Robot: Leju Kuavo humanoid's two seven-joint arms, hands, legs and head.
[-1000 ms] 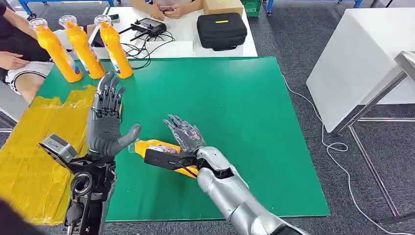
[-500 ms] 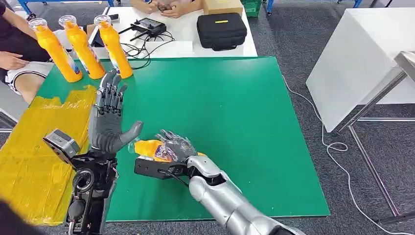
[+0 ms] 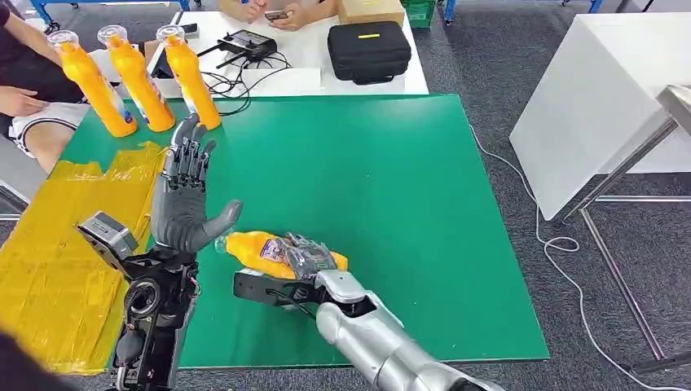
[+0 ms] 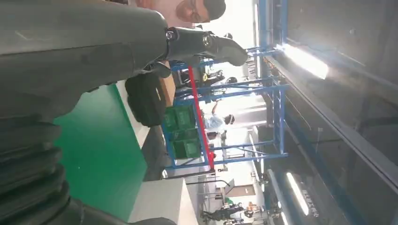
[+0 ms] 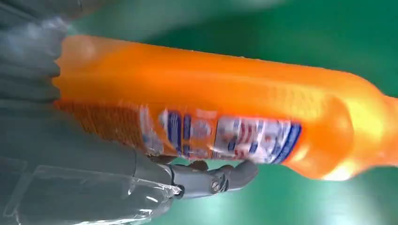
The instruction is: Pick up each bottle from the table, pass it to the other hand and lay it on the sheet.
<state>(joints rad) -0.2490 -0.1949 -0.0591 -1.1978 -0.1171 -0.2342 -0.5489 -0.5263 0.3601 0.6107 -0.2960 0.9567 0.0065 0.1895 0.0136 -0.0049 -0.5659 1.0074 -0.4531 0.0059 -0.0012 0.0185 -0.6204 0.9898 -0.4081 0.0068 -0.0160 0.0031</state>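
Observation:
My right hand (image 3: 308, 254) is open over an orange bottle (image 3: 265, 248) with a white and blue label, lying on its side on the green mat (image 3: 383, 187), its clear cap toward my left hand. The right wrist view shows the bottle (image 5: 220, 112) lying on the mat beneath my open hand. My left hand (image 3: 186, 195) stands upright and open, fingers spread, its thumb just beside the bottle's cap. Three more orange bottles (image 3: 134, 73) stand upright at the mat's far left corner. The yellow sheet (image 3: 57, 244) lies on the left.
A white table (image 3: 310, 77) behind the mat carries a black case (image 3: 368, 50), a controller and cables. People sit at the far left and at the back. Another white table (image 3: 603, 106) stands to the right, with a cable on the floor.
My right hand has come down to the bottle. My left hand has barely moved.

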